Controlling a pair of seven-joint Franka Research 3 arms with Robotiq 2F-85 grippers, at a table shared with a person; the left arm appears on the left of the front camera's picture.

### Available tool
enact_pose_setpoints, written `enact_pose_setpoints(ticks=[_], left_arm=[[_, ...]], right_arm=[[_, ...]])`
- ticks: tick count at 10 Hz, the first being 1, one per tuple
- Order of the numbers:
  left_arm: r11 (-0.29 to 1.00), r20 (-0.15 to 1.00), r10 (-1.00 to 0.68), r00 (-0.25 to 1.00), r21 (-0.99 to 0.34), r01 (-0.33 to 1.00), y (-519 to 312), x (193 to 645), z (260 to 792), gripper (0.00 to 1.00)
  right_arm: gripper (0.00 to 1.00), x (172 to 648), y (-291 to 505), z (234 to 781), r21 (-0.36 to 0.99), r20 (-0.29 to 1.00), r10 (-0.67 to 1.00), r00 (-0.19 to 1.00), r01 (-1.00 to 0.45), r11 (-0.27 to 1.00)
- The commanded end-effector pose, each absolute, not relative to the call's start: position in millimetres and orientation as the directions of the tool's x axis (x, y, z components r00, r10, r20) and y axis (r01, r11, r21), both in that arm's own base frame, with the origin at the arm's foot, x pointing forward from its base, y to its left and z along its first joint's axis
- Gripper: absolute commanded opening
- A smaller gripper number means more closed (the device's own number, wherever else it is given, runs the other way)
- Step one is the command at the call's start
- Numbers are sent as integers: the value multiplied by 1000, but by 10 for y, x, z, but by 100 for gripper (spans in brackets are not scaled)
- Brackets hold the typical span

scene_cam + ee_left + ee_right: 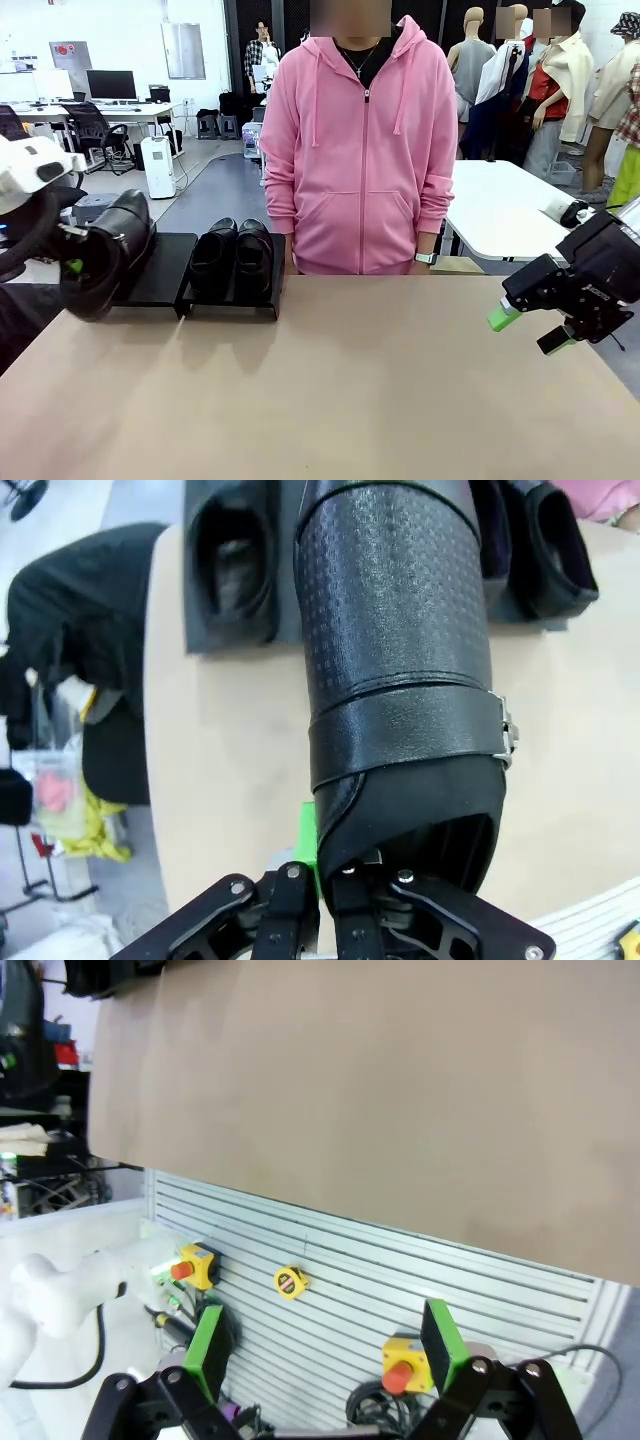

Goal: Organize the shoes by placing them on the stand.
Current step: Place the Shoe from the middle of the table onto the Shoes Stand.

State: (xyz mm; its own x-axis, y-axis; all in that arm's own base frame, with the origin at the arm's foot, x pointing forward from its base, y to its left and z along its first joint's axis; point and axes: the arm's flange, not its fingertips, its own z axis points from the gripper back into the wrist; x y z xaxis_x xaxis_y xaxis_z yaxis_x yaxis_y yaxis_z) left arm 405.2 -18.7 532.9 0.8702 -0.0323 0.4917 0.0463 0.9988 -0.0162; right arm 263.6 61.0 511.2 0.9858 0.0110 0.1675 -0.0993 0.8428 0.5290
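My left gripper (72, 262) is shut on the heel end of a glossy black shoe (112, 248), holding it in the air just over the left tray of the black stand (165, 268). In the left wrist view this shoe (400, 660) points away from the gripper (325, 885), toe toward the stand. Two more shoes (233, 255) sit side by side on the right tray. The left wrist view shows another shoe (235, 565) on the left tray near the table's end. My right gripper (525, 325) hovers open and empty at the table's right edge.
A person in a pink hoodie (360, 150) stands at the far side, just behind the stand's right end. The tan tabletop (350, 390) stretches bare between the arms. In the right wrist view the open gripper (325, 1360) looks at the tabletop (350, 1090) and slatted panel (380, 1260).
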Motion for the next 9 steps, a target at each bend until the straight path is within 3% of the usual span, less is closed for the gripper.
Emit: enact_pose_setpoints(ticks=[1,4,7,9], left_arm=[[994,493,-30,870,-79,80,-133,4854,5301,0],[995,483,16,875,-96,35,-201,5556,4931,0],[999,557,22,830,-49,6,-233,5849,4716,0],[999,539,29,842,-37,-11,-196,6023,4544,0]], right_arm=[[100,2680,598,5119,547,189,26,982,-127,827],[100,2680,598,5119,547,189,26,982,-127,827],[100,2680,598,5119,547,189,26,982,-127,827],[100,2680,598,5119,547,189,26,982,-127,827]])
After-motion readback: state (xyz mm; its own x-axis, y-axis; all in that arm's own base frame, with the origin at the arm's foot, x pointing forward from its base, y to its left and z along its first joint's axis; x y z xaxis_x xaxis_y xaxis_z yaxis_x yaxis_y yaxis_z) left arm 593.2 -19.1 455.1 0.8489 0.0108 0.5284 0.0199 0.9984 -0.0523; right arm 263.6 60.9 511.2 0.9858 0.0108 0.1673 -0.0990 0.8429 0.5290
